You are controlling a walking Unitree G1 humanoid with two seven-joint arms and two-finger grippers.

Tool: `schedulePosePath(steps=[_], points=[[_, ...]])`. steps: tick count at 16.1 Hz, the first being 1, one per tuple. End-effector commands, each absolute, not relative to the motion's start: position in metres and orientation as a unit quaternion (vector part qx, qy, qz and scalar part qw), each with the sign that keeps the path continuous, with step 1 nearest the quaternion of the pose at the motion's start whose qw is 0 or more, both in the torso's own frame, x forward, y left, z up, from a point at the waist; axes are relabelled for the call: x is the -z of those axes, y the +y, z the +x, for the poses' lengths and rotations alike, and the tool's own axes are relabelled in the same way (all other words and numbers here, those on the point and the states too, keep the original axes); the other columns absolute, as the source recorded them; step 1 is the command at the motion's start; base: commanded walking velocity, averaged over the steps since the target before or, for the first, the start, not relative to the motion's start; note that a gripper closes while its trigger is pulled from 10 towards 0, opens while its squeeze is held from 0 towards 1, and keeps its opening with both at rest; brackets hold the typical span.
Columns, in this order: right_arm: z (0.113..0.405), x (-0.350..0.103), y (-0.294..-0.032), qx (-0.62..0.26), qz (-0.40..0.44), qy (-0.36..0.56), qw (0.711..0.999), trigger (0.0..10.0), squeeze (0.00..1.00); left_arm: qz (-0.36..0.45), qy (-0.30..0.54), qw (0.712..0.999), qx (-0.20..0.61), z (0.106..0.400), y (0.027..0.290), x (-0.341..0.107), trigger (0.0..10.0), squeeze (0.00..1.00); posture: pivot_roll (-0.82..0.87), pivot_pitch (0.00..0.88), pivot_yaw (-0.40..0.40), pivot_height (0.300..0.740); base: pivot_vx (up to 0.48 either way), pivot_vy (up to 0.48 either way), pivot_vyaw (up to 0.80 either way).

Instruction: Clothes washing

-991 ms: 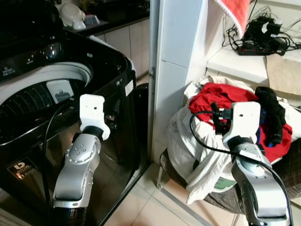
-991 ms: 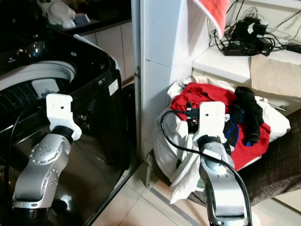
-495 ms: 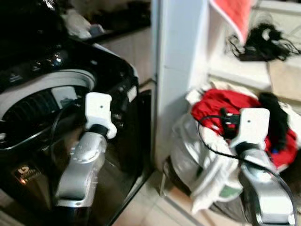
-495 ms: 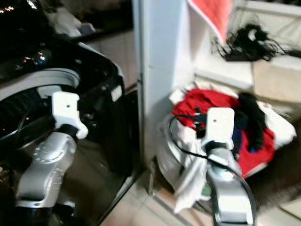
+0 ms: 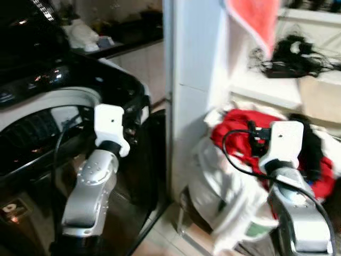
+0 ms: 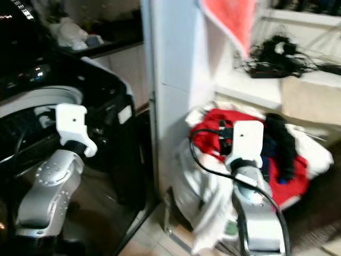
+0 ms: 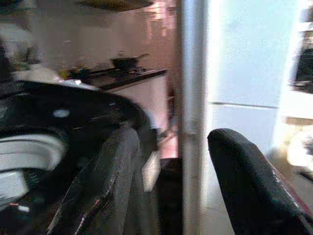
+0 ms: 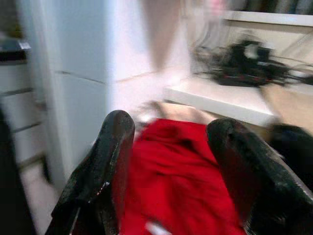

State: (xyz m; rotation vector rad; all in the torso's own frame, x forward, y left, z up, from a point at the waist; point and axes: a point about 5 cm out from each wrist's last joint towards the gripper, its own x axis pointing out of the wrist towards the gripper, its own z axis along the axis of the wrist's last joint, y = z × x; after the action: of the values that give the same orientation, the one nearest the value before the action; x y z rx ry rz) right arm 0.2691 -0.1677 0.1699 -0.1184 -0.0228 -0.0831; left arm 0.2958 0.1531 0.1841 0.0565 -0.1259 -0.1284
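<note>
White tiled pillar (image 5: 194,80), pale tile floor (image 5: 160,242), seemingly blurred shelf (image 5: 266,88).

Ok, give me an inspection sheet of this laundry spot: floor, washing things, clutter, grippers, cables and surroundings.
Surface: pale tiled floor.
Job's things: black top-loading washing machine on the left, drum open; pile of clothes on the right, red garment on top, black garment beside it.
Clutter: white items on the dark counter behind the machine.
Grippers: left gripper open, over the machine's edge, holding nothing; right gripper open, above the red garment, no contact seen.
Cables: tangle of black cables on the white shelf; black cable looping off the right wrist.
Surroundings: white pillar between machine and pile; red cloth hanging above.
</note>
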Motion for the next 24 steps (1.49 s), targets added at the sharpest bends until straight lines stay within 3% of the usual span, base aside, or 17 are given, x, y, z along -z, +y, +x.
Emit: schedulePosePath(steps=[1,14,18,19,20,24], points=[[0.271,-0.175,-0.167,0.035,-0.061,-0.02,0.997,10.0,0.0,0.028,-0.06,0.996,0.059,0.295,0.155,-0.184,10.0,0.0,-0.05,0.0,-0.014,0.74,0.371,0.0,0.0],[0.269,-0.173,-0.17,0.043,-0.034,0.0,0.998,10.0,0.0,0.018,-0.057,0.996,0.065,0.294,0.152,-0.183,10.0,0.0,-0.07,0.0,-0.006,0.74,0.311,0.0,0.0],[0.269,-0.171,-0.195,0.117,-0.062,0.016,0.991,10.0,0.0,0.017,-0.068,0.993,0.098,0.292,0.149,-0.187,10.0,0.0,-0.07,0.0,-0.011,0.74,0.0,0.0,0.0],[0.268,-0.172,-0.206,0.153,-0.058,0.015,0.986,10.0,0.11,0.023,-0.067,0.992,0.107,0.292,0.148,-0.187,10.0,0.0,-0.07,0.0,-0.014,0.74,0.0,0.0,0.0],[0.267,-0.173,-0.215,0.176,-0.052,0.016,0.983,10.0,1.0,0.024,-0.067,0.991,0.114,0.291,0.148,-0.188,10.0,0.0,-0.07,0.0,-0.014,0.74,0.0,0.0,0.0],[0.258,-0.178,-0.24,0.21,-0.092,0.031,0.973,10.0,1.0,0.029,-0.062,0.992,0.109,0.289,0.153,-0.186,10.0,0.0,-0.08,0.0,-0.024,0.74,0.0,0.0,0.0]])
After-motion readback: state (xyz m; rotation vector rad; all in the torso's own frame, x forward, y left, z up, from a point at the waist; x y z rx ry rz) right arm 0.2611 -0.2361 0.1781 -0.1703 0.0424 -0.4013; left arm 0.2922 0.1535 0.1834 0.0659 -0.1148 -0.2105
